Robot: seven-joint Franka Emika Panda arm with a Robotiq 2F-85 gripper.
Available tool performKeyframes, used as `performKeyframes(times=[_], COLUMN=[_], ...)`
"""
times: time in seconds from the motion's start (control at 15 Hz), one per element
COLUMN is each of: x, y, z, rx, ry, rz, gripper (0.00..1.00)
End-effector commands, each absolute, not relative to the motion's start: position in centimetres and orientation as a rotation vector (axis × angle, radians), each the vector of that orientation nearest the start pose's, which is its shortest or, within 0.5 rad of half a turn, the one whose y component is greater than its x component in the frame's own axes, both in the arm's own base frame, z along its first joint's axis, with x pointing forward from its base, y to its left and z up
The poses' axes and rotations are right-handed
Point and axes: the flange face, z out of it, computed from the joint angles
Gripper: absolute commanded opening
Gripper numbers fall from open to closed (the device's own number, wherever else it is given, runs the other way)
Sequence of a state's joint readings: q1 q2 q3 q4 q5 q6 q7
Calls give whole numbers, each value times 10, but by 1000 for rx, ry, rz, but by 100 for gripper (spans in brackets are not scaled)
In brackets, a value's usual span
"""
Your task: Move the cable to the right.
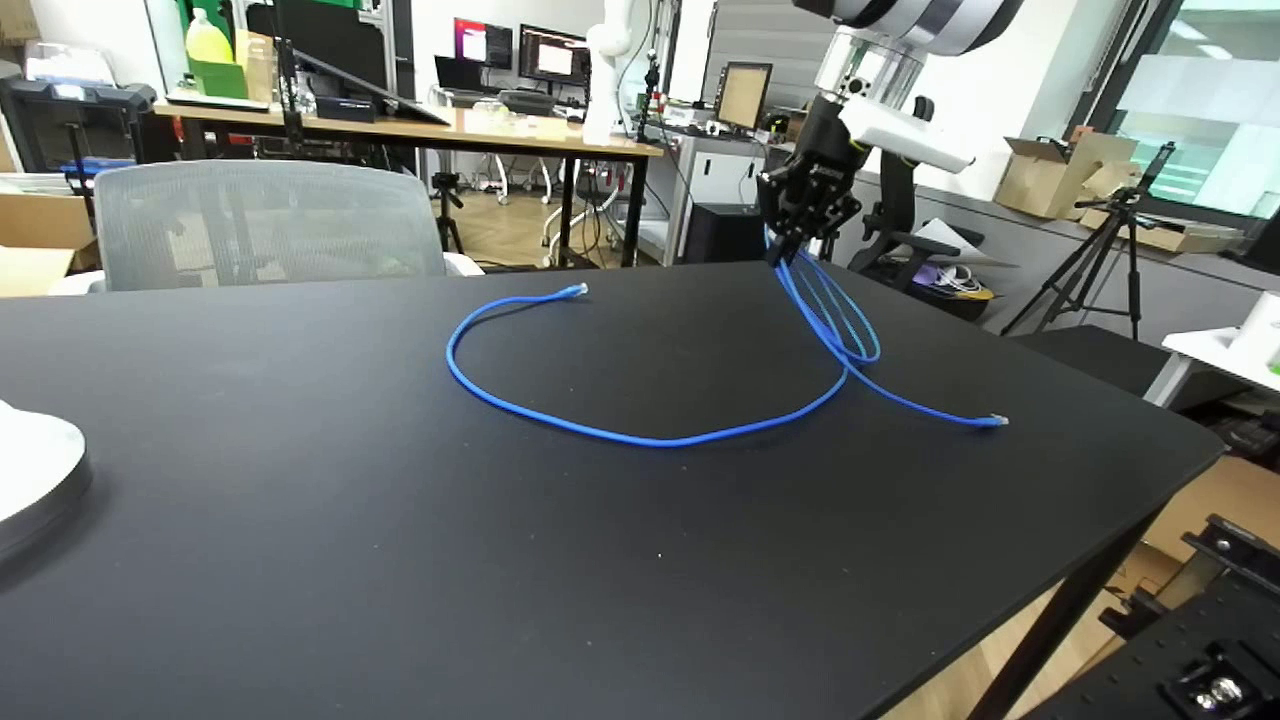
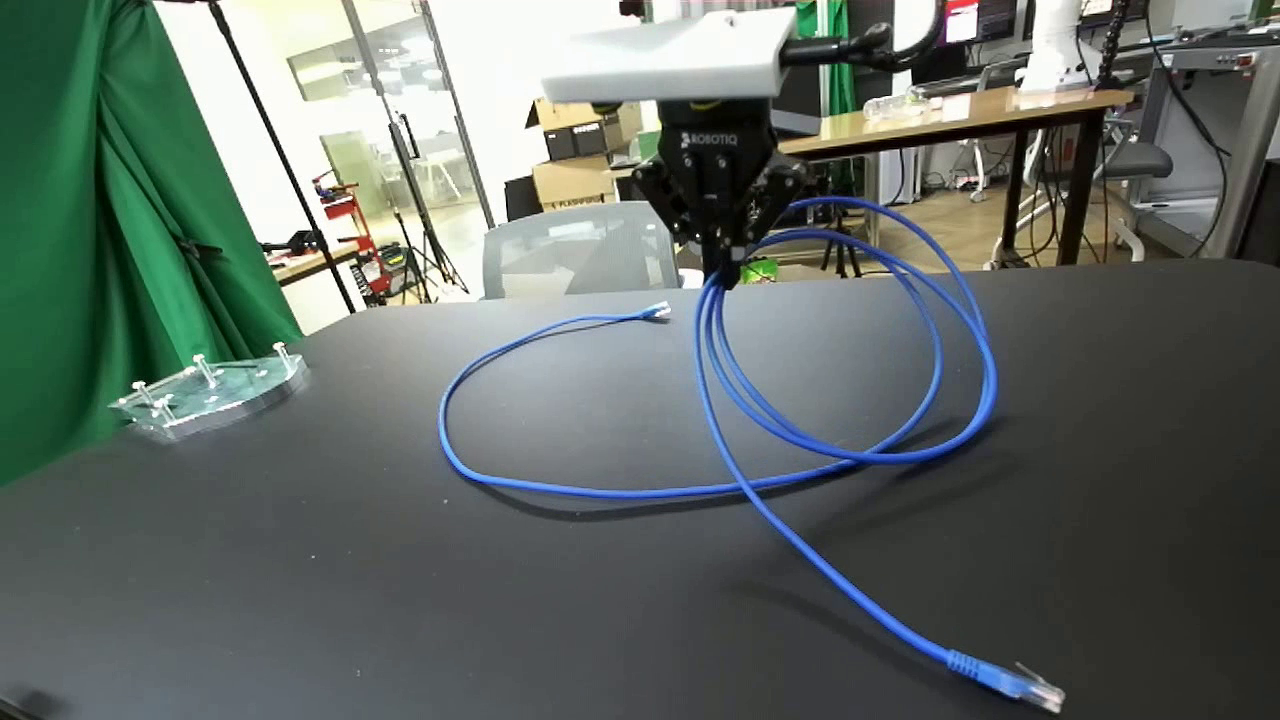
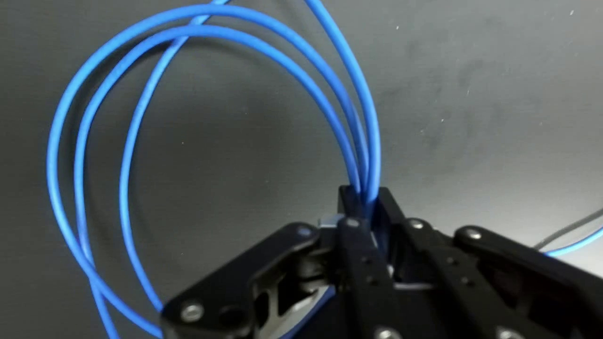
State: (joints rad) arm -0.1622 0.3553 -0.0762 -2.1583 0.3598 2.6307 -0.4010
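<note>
Blue cable (image 2: 640,494), and it's well caught! Three strands are pinched in the hand (image 2: 722,277), held above the tabletop (image 2: 400,590). In both exterior views, loops (image 2: 890,458) are slung to the right of the hand, while a long tail (image 1: 451,355) is strung out leftward across the tabletop. The strands will likely be let go next, the loops settling onto the tabletop.

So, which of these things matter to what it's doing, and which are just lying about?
Part of the job:
blue cable
the robot's jaws, closed on several strands of it

Just lying about:
clear plate with bolts
mesh chair
green curtain
open cardboard box
</note>
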Motion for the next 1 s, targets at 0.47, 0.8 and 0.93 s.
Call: performKeyframes(times=[0.47,0.8,0.93], x=[608,595,587], y=[-125,-65,-43], z=[237,258,265], rx=[-2948,-3015,-3029], ry=[294,-5,-111], rz=[-228,-109,-31], gripper=[72,100,100])
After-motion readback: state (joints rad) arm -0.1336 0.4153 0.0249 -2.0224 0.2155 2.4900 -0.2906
